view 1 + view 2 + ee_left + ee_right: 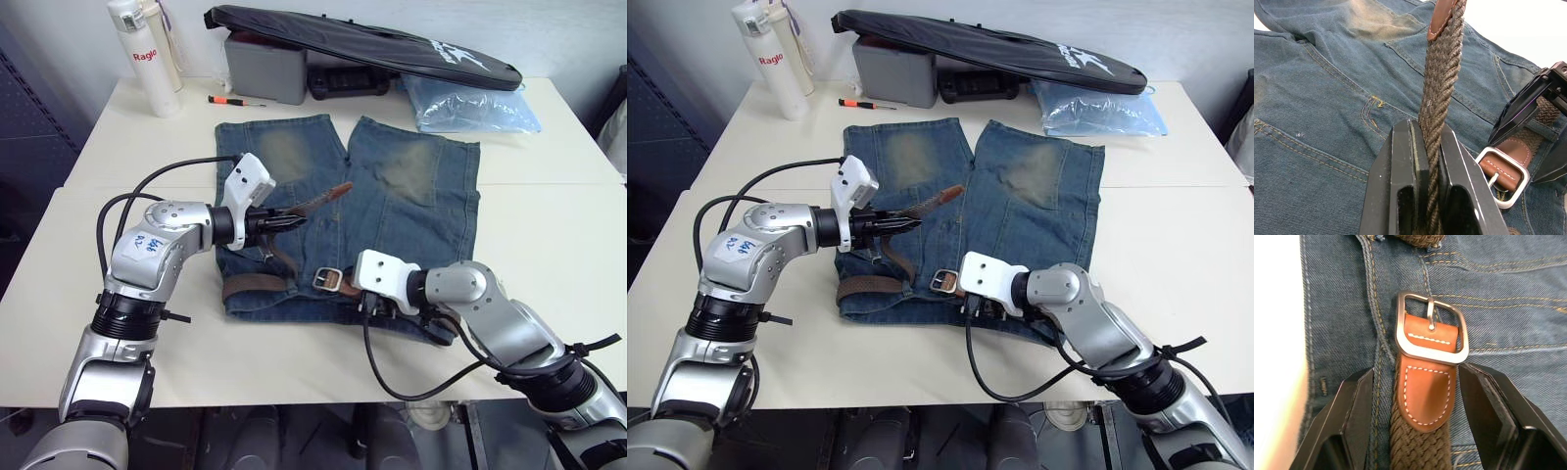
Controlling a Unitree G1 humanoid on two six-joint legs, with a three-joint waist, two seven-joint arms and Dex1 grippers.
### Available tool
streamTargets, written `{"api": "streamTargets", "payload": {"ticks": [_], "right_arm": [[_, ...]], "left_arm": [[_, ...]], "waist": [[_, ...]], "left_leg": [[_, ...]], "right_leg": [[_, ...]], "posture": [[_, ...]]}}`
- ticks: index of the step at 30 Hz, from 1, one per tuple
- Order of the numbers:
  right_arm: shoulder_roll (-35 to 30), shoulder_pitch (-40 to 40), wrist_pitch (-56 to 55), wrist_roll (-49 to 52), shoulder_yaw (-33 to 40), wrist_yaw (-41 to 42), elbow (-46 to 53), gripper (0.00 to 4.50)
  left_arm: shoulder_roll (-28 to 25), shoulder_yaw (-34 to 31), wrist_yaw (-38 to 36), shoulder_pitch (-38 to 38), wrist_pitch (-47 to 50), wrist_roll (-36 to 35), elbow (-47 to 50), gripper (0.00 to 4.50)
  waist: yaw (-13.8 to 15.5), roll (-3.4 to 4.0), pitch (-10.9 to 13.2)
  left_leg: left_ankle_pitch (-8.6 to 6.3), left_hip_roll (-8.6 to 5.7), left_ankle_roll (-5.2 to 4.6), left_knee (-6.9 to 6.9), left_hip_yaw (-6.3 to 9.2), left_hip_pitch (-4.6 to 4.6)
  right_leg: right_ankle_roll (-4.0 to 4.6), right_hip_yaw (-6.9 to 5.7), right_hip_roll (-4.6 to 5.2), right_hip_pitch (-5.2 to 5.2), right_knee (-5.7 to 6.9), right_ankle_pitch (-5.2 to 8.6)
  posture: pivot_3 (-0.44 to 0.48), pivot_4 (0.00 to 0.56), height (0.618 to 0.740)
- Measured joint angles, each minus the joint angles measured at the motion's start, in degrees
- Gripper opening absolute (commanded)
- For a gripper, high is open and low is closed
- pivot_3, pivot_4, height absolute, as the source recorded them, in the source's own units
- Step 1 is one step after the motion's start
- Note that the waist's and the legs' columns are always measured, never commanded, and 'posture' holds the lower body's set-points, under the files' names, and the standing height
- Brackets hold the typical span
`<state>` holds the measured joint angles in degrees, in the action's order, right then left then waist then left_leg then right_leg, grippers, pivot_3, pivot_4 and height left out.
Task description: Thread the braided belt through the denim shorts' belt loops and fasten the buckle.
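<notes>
Braided belt [1442, 73] clamped in left claw [1422, 161].

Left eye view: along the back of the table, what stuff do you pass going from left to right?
White bottle → orange-handled screwdriver → grey box → pale blue plastic bag. The long black bag lies over the box and stretches right, so it has no clear place in the order.

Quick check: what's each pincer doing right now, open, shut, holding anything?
Left pincer: shut on the braided belt, near its leather tip.
Right pincer: open, fingers either side of the belt just behind the buckle, holding nothing.
</notes>
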<state>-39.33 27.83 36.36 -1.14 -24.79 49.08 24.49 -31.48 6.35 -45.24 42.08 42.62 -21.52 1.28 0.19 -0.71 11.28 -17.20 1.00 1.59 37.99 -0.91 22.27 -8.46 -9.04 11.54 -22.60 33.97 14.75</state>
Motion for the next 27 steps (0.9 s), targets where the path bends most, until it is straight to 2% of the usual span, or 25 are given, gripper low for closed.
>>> {"api": "streamTargets", "payload": {"ticks": [15,18,22,23,27], "right_arm": [[-2.33,-4.15,3.48,-1.96,0.78,-2.81,5.8,2.95],[-1.22,-4.43,3.95,-2.29,0.75,-4.11,5.89,2.22],[0.59,-3.8,6.91,-2.87,1.37,-6.66,4.71,0.37],[1.99,-3.32,9.0,-2.23,2.68,-6.95,4.63,0.09],[5.42,-2.89,14.92,0.66,5.81,-7.51,4.34,0.07]], "left_arm": [[1.01,1.03,-1.91,0.51,-1.53,1.62,-2.18,0.0],[1.01,1.07,-2.38,0.79,-1.55,1.82,-2.33,0.0],[1.0,1.41,-3.17,0.89,-1.95,1.94,-2.33,0.0],[0.99,1.41,-3.19,0.89,-2.02,1.99,-2.33,0.0],[0.98,1.4,-3.08,0.87,-2.04,2.16,-2.31,0.0]], "waist": [[1.09,-0.01,0.0],[1.07,-0.01,-0.01],[1.03,-0.01,-0.01],[1.02,-0.01,-0.01],[1.03,-0.01,-0.01]], "left_leg": [[0.0,0.0,0.0,0.04,0.0,-0.02],[0.0,0.01,0.0,0.04,0.0,-0.03],[0.0,0.01,0.0,0.04,0.0,-0.02],[0.0,0.03,0.0,0.04,0.0,-0.02],[0.0,0.04,0.0,0.04,0.0,-0.01]], "right_leg": [[0.01,0.0,0.0,0.03,0.02,-0.01],[0.02,0.0,-0.01,0.03,0.03,-0.01],[0.02,0.0,-0.01,0.01,0.03,-0.01],[0.02,0.0,-0.02,0.02,0.03,-0.02],[0.03,0.01,-0.04,0.01,0.02,-0.02]], "posture": [[0.0,0.15,0.74],[0.0,0.15,0.74],[0.0,0.15,0.74],[0.0,0.15,0.74],[0.0,0.15,0.74]]}}
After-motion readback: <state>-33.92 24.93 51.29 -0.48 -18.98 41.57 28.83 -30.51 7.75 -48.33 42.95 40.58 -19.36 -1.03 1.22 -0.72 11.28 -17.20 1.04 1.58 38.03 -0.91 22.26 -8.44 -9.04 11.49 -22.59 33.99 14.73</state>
